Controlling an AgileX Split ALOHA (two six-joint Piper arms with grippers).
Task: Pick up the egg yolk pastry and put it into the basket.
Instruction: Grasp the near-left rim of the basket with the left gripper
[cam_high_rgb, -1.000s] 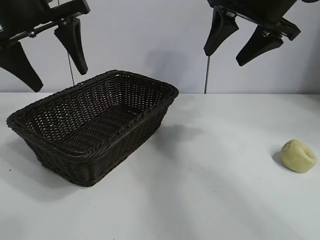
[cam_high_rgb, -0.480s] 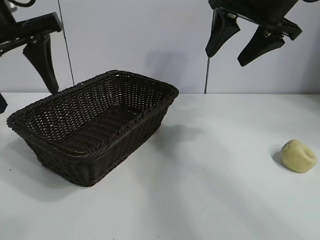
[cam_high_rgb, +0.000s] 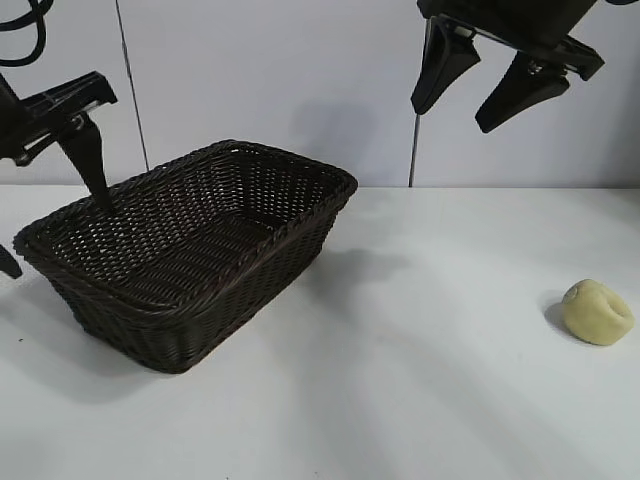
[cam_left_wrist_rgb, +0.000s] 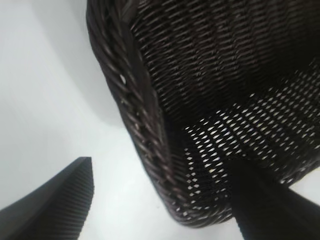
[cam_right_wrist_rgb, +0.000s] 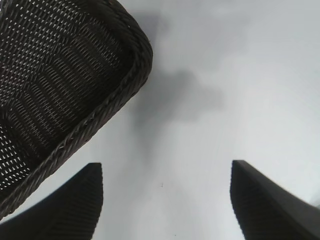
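Pastry (cam_high_rgb: 597, 312) alone on white table (cam_high_rgb: 420, 380), well apart from basket (cam_high_rgb: 190, 250); both claws spread, empty

It looks like a robotics lab bench: a bare white table (cam_high_rgb: 400, 400) stands against a plain pale panelled wall (cam_high_rgb: 280, 70), with black robot arms hanging over the tabletop.

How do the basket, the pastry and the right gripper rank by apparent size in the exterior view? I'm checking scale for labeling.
1. basket, by far the largest.
2. right gripper, open, high above the table; it may sit nearer the camera, so its rank is unsure.
3. pastry, the smallest.
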